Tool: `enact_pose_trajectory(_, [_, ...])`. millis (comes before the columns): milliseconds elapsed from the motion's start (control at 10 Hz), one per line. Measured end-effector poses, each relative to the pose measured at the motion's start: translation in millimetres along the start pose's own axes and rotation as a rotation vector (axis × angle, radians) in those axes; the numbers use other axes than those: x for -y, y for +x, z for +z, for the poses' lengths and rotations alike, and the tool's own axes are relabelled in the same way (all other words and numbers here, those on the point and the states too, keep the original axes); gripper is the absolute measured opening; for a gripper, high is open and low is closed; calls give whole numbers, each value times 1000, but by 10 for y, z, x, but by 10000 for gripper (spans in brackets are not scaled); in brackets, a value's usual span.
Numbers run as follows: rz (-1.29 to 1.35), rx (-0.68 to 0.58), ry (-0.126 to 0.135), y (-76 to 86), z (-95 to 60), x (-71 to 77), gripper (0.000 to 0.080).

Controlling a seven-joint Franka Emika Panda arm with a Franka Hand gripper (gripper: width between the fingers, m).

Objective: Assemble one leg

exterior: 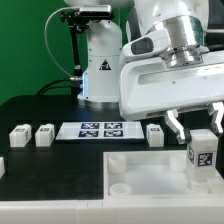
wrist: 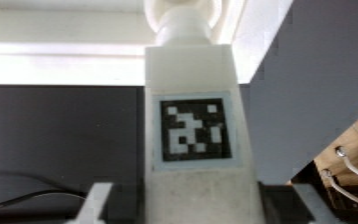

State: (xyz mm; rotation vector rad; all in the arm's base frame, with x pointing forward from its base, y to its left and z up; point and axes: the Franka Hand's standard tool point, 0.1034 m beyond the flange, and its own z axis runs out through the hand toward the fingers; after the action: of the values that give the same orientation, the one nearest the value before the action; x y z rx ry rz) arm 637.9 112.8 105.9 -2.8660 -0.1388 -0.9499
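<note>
My gripper point(exterior: 198, 128) is shut on a white leg point(exterior: 203, 155) with a square tag and holds it upright over the far right part of the large white tray-like piece point(exterior: 120, 185). In the wrist view the leg point(wrist: 194, 110) runs from between my jaws point(wrist: 194, 208) to a rounded socket point(wrist: 190, 15) on the white piece point(wrist: 51, 55). Its far end meets the socket; I cannot tell whether it is seated. Three more legs point(exterior: 20, 132) point(exterior: 44, 134) point(exterior: 155, 133) lie on the black table.
The marker board point(exterior: 98, 130) lies behind the white piece, between the loose legs. The robot's white base point(exterior: 98, 60) stands at the back. Another white block point(exterior: 1, 165) shows at the exterior view's left edge. Cables and wood point(wrist: 345, 170) lie beside the table.
</note>
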Motion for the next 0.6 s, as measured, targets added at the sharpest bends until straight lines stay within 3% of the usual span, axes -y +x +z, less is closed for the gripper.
enact_pose_trajectory(600, [-10,1,1,-76,-46,26,294])
